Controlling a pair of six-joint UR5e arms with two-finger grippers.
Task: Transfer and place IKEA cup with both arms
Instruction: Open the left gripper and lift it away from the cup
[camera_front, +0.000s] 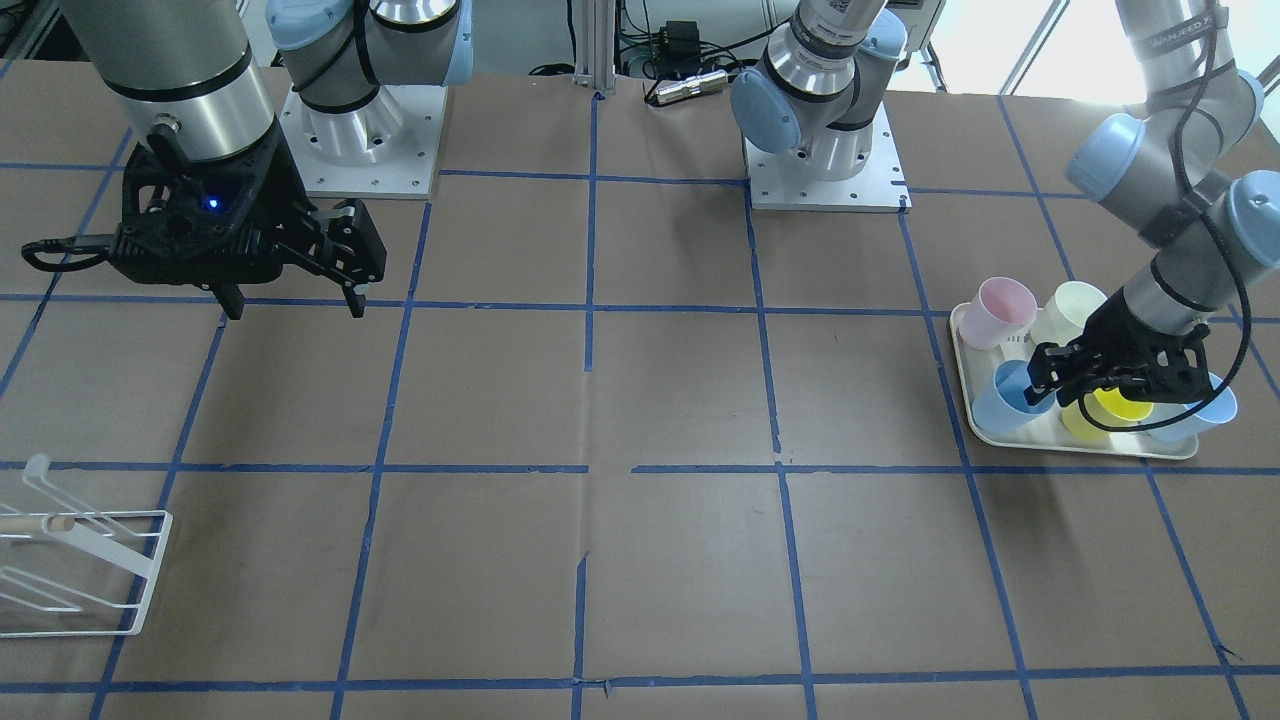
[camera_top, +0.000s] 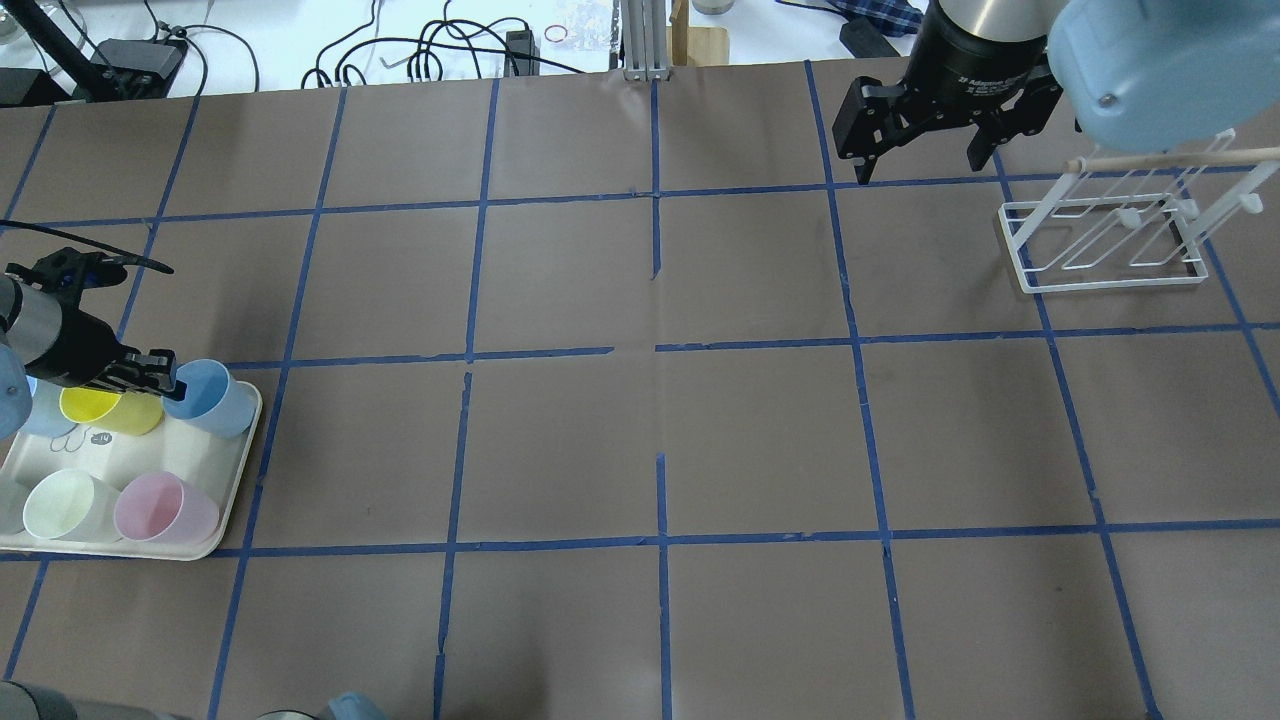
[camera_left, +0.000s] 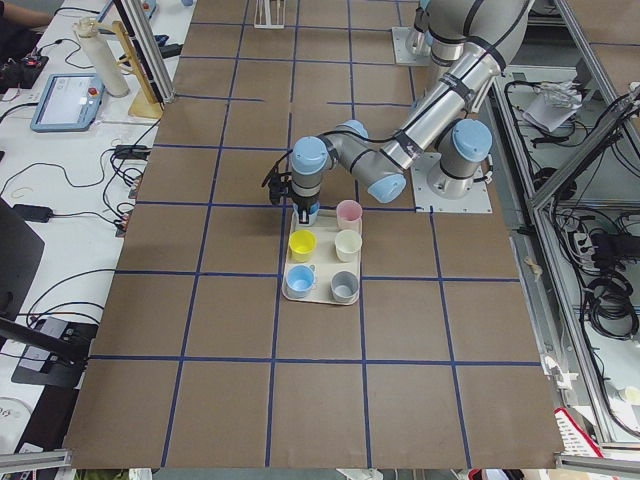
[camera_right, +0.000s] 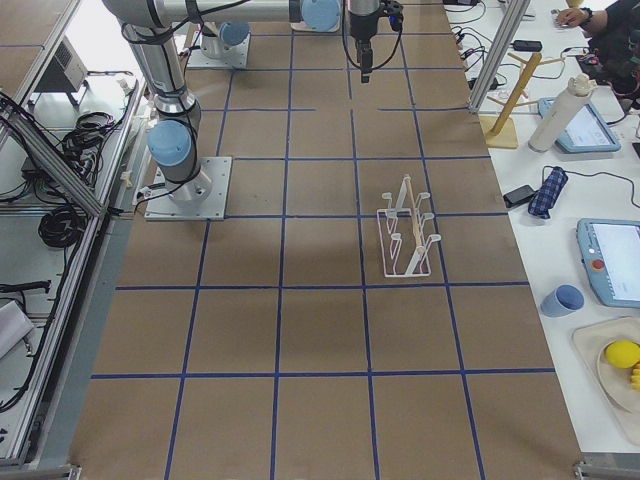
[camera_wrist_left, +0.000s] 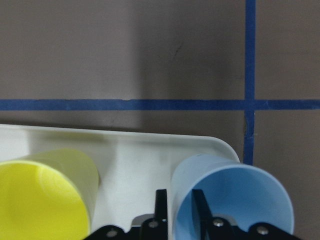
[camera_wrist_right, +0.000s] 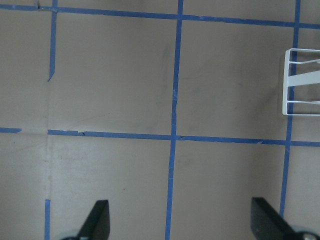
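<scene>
yellow cup (camera_wrist_left: 45, 195) beside IKEA cup (camera_wrist_left: 235, 200), gap narrow

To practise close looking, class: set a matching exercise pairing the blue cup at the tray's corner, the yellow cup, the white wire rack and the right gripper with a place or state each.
Things
1. IKEA cup
2. yellow cup
3. white rack
4. right gripper

Places or states
A. open, over bare table
B. rim between the left gripper fingers
C. on the table, off the tray
D. on the tray, no fingers on it

Pairs: 1-B, 2-D, 3-C, 4-A
</scene>
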